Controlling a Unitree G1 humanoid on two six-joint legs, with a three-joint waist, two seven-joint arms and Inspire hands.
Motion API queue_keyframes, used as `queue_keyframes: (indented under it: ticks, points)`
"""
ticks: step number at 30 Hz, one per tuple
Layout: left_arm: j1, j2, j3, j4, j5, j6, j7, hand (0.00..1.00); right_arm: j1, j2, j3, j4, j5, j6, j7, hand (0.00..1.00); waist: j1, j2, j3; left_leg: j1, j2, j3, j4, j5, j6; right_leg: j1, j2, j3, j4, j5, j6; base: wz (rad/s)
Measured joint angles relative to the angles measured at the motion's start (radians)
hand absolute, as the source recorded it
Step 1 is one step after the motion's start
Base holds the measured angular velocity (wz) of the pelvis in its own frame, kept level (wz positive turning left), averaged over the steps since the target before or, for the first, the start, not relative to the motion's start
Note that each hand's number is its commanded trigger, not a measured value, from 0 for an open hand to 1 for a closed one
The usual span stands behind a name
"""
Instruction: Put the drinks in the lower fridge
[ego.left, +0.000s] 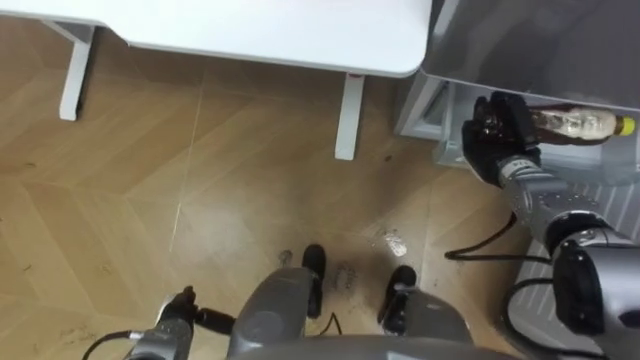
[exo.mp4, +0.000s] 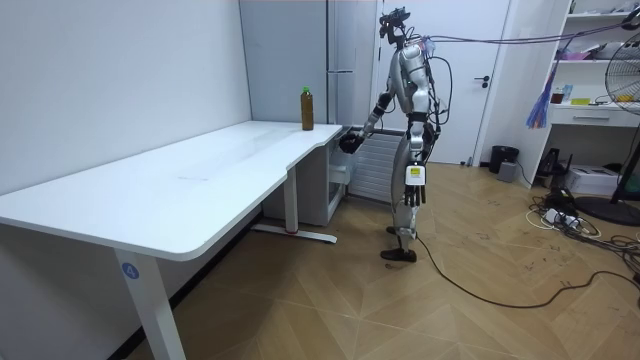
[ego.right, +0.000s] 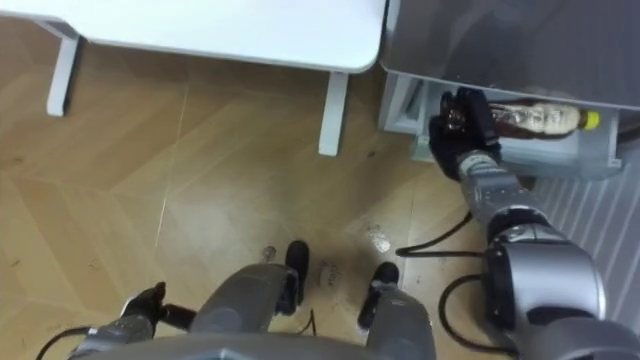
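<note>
Wood floor (ego.right: 200, 180) spreads below us. At upper right our right hand (ego.right: 458, 140) is wrapped round a brown drink bottle (ego.right: 535, 118) - held level over the open lower fridge drawer (ego.right: 560, 160) - while our left hand (ego.right: 148, 298) hangs lower left.

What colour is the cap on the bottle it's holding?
Yellow cap on the clear plastic bottle; clearest in right eye view.

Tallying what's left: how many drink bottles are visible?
2: a bottle on the table, another bottle in the right robot hand at the fridge drawer; the drawer may hide more.
</note>
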Motion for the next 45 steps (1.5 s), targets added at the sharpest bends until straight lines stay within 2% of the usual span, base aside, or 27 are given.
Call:
queue_keyframes:
  ticks: [6, 7, 8, 9, 16, 19, 31, 36, 40, 45]
  points:
    - [-0.010, 0.004, -0.013, 0.004, -0.011, -0.004, 0.012, 0.00, -0.057, -0.033, -0.001, 0.000, 0.010, 0.000, -0.032, 1.00, 0.011, -0.003, 0.0022, -0.063, -0.003, 0.010, 0.013, 0.021, 0.004, -0.079, -0.012, 0.010, 0.047, -0.004, -0.008, 0.01]
    - [-0.010, 0.004, -0.017, 0.009, -0.010, -0.009, 0.012, 0.00, -0.060, -0.036, -0.001, 0.000, 0.009, 0.000, -0.038, 0.77, 0.013, -0.004, 0.0022, -0.064, -0.004, 0.014, 0.010, 0.023, 0.005, -0.084, -0.013, 0.013, 0.051, -0.004, -0.008, 0.00]
    - [-0.010, 0.003, -0.018, 0.010, -0.011, -0.013, 0.012, 0.00, -0.061, -0.039, -0.001, 0.000, 0.009, 0.000, -0.039, 0.62, 0.017, -0.003, 0.0021, -0.067, -0.004, 0.018, 0.011, 0.024, 0.006, -0.087, -0.014, 0.015, 0.053, -0.004, -0.008, 0.00]
    - [-0.010, 0.003, -0.018, 0.010, -0.011, -0.016, 0.012, 0.00, -0.062, -0.041, -0.001, 0.000, 0.009, 0.000, -0.038, 0.00, 0.019, -0.003, 0.0020, -0.068, -0.004, 0.020, 0.011, 0.025, 0.007, -0.088, -0.015, 0.015, 0.053, -0.004, -0.008, 0.00]
    - [-0.009, 0.004, -0.024, 0.012, -0.060, -0.019, 0.012, 0.00, -0.066, -0.058, -0.001, 0.000, 0.011, -0.002, -0.047, 0.00, 0.025, -0.001, 0.0009, -0.072, -0.006, 0.033, 0.010, 0.026, 0.009, -0.099, -0.019, 0.022, 0.062, -0.005, -0.006, -0.01]
    - [-0.010, 0.002, -0.044, 0.012, -0.075, -0.019, 0.010, 0.00, -0.103, -0.071, -0.001, 0.000, 0.012, -0.005, -0.071, 0.00, 0.022, 0.002, -0.0002, -0.087, -0.012, 0.049, 0.010, 0.030, 0.014, -0.133, -0.034, 0.031, 0.094, -0.011, -0.008, -0.06]
    - [-0.010, 0.002, -0.059, 0.018, -0.076, -0.016, 0.005, 0.00, -0.109, -0.079, -0.032, -0.001, 0.014, -0.024, -0.103, 0.00, 0.024, 0.004, -0.0001, -0.088, -0.021, 0.053, 0.011, 0.035, 0.021, -0.137, -0.047, 0.030, 0.109, -0.019, -0.001, 0.03]
    - [-0.010, 0.002, -0.079, 0.017, -0.076, -0.015, 0.012, 0.00, -0.127, -0.079, -0.037, -0.001, 0.020, -0.026, -0.132, 0.00, 0.016, 0.014, -0.0004, -0.088, -0.022, 0.057, 0.011, 0.035, 0.022, -0.140, -0.049, 0.031, 0.107, -0.020, -0.001, 0.00]
    - [-0.010, 0.002, -0.080, 0.017, -0.076, -0.018, 0.014, 0.00, -0.134, -0.080, -0.054, -0.005, 0.023, -0.055, -0.139, 0.00, 0.017, 0.026, -0.0017, -0.086, -0.026, 0.063, 0.013, 0.036, 0.024, -0.146, -0.054, 0.039, 0.126, -0.021, 0.002, -0.02]
    - [-0.010, 0.003, -0.076, 0.016, -0.076, -0.031, 0.014, 0.00, -0.140, -0.081, -0.070, -0.006, 0.022, -0.065, -0.140, 0.00, 0.021, 0.029, -0.0029, -0.083, -0.034, 0.075, 0.015, 0.038, 0.027, -0.157, -0.068, 0.050, 0.152, -0.030, 0.004, -0.02]
